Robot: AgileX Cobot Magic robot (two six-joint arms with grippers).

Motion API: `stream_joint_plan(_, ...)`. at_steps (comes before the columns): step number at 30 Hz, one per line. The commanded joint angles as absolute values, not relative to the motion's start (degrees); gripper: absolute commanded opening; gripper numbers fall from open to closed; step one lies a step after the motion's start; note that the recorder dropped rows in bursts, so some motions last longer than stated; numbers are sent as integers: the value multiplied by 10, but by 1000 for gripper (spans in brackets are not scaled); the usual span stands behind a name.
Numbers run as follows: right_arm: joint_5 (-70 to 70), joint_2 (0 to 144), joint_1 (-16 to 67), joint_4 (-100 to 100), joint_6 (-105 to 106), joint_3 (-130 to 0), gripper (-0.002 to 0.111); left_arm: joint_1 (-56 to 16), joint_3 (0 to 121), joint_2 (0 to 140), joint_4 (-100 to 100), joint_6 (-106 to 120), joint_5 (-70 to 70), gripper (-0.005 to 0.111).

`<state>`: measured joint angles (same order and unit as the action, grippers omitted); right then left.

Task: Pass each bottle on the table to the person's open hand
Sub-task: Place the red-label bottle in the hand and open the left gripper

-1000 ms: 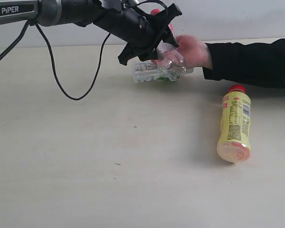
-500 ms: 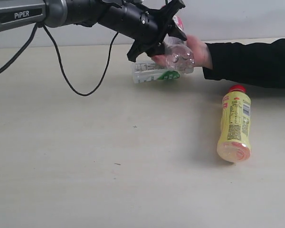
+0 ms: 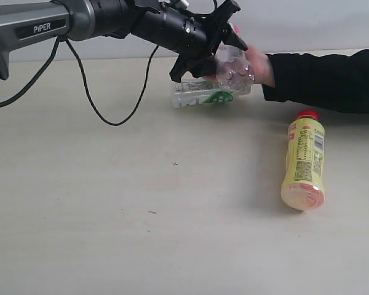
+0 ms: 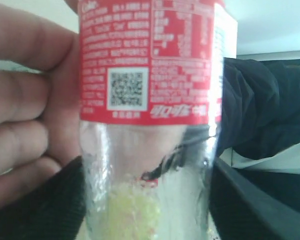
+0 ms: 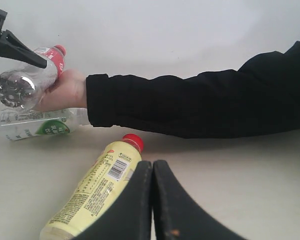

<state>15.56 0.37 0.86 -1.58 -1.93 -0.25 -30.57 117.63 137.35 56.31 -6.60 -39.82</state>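
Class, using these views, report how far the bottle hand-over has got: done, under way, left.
Done: no completed hand-over is visible. In hand: the left tool is opening around the red-label bottle in the person's hand, releasing it. Left: the green-label bottle and the yellow bottle lie on the table; the right tool is shut and empty.

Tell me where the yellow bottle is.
Exterior view: the yellow bottle lies on its side at the table's right, in front of the black sleeve.
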Motion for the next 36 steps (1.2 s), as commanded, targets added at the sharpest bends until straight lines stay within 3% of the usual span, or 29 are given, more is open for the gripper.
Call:
stream_joint_plan(1, 153, 0, 6, -15, -16, 0, 0, -303, 1181, 1372, 578, -58, -388, 86)
stream_joint_plan(4, 153, 0, 6, -15, -16, 0, 0, -302, 1181, 1367, 578, -53, -390, 92)
stream_joint_plan(15, 153, 0, 6, -15, -16, 0, 0, -296, 1181, 1344, 573, -36, -426, 92)
stream_joint_plan(36, 153, 0, 6, -15, -16, 0, 0, -299, 1181, 1307, 492, 33, -621, 92)
